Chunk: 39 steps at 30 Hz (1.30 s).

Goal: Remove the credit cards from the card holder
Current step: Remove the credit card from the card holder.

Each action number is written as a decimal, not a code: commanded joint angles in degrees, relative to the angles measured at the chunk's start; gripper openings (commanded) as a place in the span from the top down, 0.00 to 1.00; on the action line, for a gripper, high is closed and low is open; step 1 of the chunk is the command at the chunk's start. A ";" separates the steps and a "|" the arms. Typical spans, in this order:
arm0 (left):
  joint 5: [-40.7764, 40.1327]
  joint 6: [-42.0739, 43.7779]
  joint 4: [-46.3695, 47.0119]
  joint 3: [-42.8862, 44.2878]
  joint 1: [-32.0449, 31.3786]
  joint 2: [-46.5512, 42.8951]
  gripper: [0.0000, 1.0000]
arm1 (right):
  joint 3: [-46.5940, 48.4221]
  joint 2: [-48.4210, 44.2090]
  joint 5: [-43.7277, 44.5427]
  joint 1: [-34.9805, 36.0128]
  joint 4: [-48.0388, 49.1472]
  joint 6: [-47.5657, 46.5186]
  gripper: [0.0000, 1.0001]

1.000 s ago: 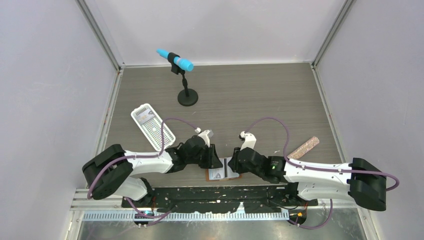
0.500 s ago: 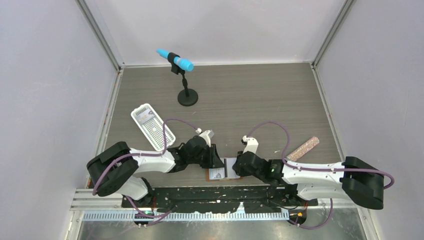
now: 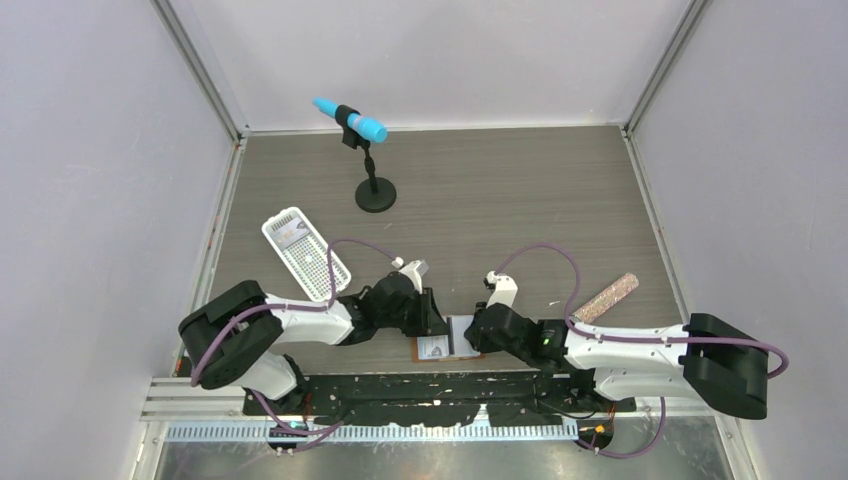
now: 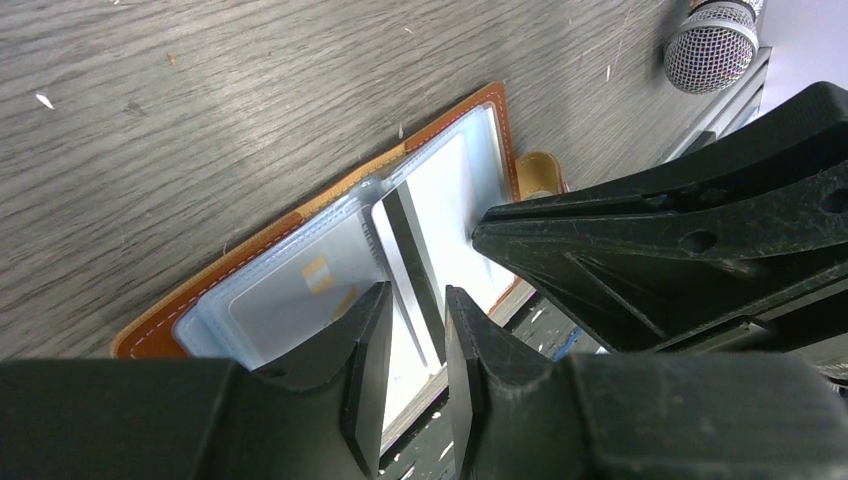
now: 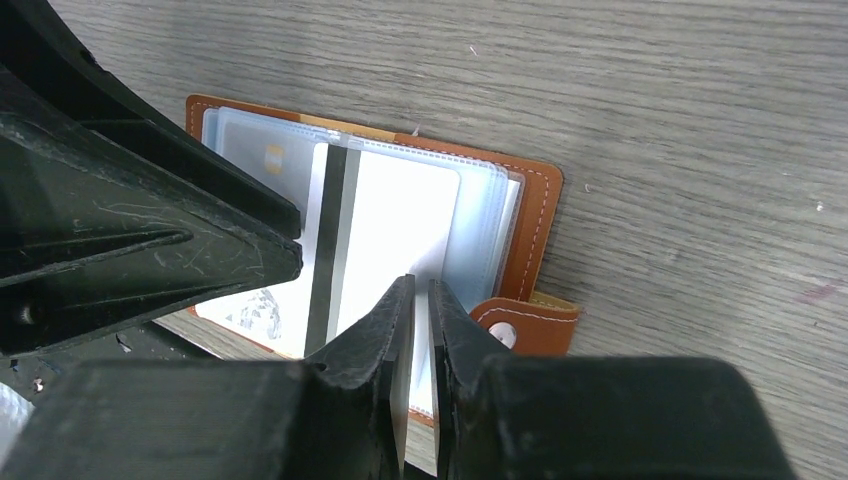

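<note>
Pale lilac walls [image 3: 440, 50] enclose a grey wood-grain tabletop [image 3: 500, 200] on the left, far and right; metal posts [image 3: 200, 70] rise at both far corners. Lighting is even.

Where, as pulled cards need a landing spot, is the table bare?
Bare: the broad stretch between microphone stand and card holder, and the far right beyond the glittery strip. Crowded: the near edge, where left gripper and right gripper meet over the holder.
</note>
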 commanded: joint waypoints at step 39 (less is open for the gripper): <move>3.40 -11.90 25.23 -5.20 -1.05 7.75 0.78 | -2.97 0.70 -1.73 -0.01 3.68 2.40 0.83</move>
